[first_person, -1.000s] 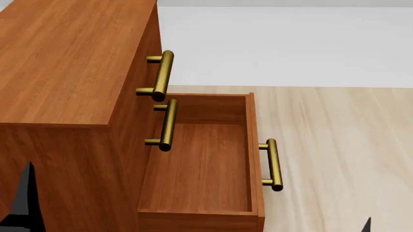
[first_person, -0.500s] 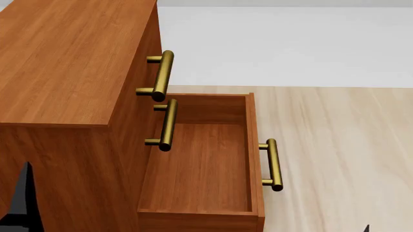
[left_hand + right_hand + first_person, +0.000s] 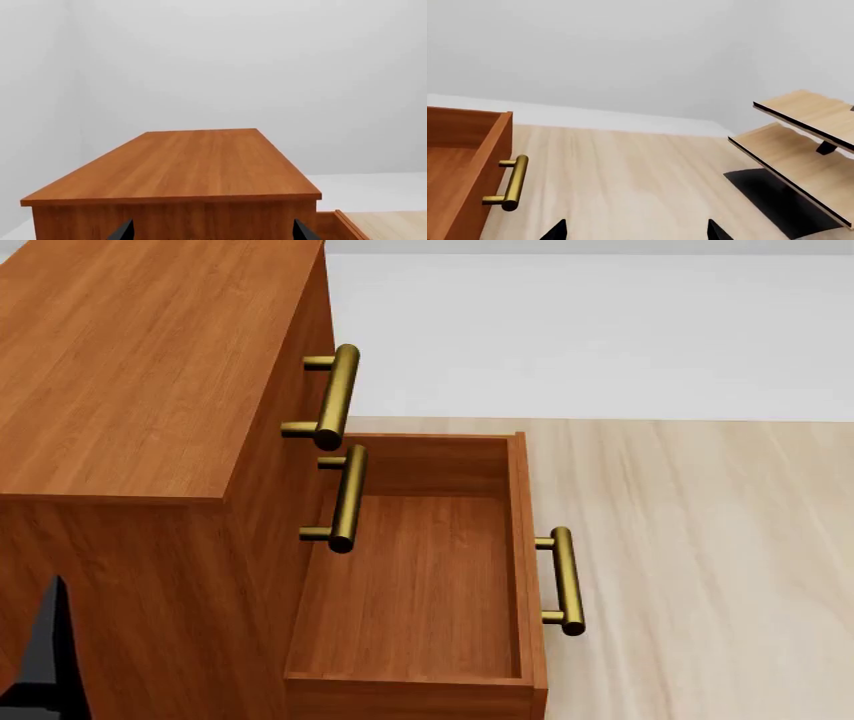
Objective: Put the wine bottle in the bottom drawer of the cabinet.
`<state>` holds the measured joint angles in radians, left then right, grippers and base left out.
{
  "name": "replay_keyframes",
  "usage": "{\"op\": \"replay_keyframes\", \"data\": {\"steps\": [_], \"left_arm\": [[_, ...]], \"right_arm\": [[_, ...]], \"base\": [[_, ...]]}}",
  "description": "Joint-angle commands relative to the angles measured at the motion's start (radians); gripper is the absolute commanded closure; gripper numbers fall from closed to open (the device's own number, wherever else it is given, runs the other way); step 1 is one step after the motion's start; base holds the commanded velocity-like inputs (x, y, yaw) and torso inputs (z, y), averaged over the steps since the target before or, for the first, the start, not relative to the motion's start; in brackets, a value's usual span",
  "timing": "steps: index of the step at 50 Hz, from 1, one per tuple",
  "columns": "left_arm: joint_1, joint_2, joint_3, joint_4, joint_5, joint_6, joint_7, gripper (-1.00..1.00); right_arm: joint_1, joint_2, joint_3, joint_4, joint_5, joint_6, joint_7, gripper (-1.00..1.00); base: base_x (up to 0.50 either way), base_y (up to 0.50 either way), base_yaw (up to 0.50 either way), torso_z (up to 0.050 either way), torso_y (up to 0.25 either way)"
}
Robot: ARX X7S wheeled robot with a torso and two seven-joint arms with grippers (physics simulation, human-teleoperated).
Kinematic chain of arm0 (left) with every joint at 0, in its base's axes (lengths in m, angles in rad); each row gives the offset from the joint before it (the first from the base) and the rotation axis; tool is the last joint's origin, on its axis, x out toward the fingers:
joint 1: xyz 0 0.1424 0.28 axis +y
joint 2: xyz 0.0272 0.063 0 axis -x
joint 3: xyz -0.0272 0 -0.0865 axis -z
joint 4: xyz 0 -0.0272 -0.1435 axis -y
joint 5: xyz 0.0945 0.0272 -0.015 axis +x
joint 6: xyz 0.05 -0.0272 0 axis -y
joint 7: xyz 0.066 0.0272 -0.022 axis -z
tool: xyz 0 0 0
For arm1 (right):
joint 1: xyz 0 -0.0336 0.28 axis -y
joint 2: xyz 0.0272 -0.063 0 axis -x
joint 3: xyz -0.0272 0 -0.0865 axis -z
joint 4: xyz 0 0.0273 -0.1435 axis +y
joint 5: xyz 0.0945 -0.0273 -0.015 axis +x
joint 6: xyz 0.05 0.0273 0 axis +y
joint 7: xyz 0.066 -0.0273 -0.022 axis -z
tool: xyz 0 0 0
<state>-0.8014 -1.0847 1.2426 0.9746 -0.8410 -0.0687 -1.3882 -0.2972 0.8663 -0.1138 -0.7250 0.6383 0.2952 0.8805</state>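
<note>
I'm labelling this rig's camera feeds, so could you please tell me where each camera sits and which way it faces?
Head view: high, looking down on the cabinet and open bottom drawer; hardly any arm shows.
Left wrist view: level with the cabinet's top; left gripper fingertips show.
Right wrist view: low, facing floor and pale rack; right gripper fingertips show.
Shared by head and right wrist: the drawer's handle.

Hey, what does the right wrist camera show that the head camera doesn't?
Only the right wrist view shows the pale wooden rack on its black base, plus the dark tips of the right gripper, spread apart. Only the head view shows the cabinet top and the two upper drawer handles. Both show the open bottom drawer with its brass handle and the light floor. Neither shows the wine bottle.
</note>
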Motion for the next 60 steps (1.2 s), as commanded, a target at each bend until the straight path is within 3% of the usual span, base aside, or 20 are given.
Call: {"op": "replay_keyframes", "data": {"steps": [1,60], "left_arm": [[0.006,0.0,0.001,-0.005,0.006,0.002,0.005,-1.0],[0.012,0.01,-0.009,-0.015,-0.003,-0.011,0.009,-1.0]], "right_arm": [[-0.003,-0.01,-0.008,0.021,-0.006,-0.014,-0.015,-1.0],[-0.027,-0.081,-0.035,0.171,-0.043,-0.093,-0.067,-1.0]], "base": [[0.0,0.0,0.0,0.0,0.0],[0.0,0.0,0.0,0.0,0.0]]}}
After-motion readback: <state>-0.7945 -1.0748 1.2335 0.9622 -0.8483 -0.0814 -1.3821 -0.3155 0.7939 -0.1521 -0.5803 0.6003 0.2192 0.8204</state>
